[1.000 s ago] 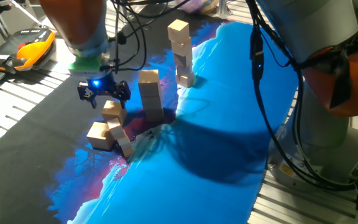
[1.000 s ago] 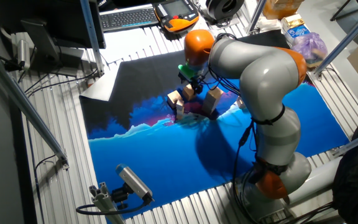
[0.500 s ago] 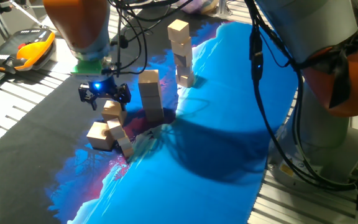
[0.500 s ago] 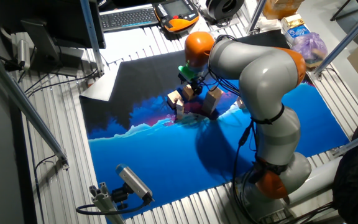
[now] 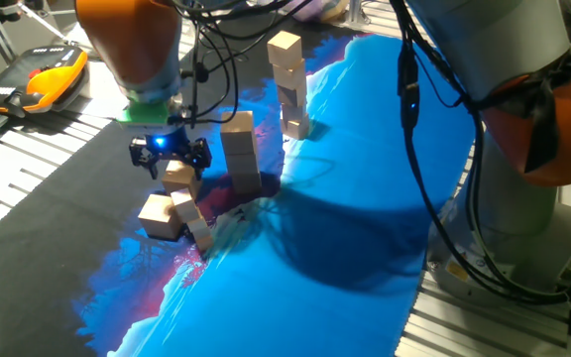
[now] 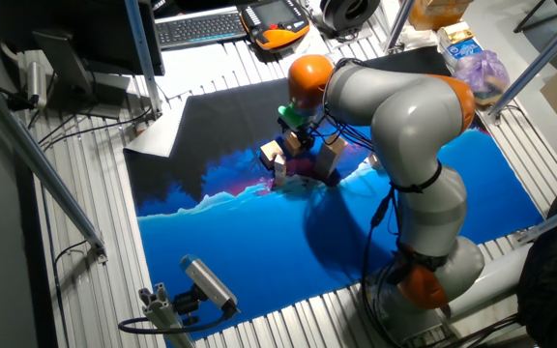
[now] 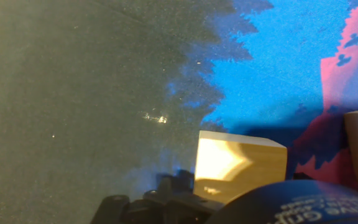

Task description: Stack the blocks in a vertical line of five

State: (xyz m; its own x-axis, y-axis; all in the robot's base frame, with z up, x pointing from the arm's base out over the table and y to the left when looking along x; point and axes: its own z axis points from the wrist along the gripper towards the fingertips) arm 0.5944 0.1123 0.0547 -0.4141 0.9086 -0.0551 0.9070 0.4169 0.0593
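The claw (image 5: 171, 152) is moving down, settling over the top block (image 5: 177, 177) at left of frame (fingers apart, nothing clamped), lining up a pick.

Two stacks (image 5: 288, 84) and several loose blocks (image 5: 157, 214); one handheld device (image 5: 52, 81).

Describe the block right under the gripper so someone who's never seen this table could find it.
Start at the blue and black mat and find the gripper with its blue light, near the mat's black end. The block sits directly beneath it, the upper one of a small cluster of loose blocks. Unlike the two stacks beside it, this cluster is low and untidy.
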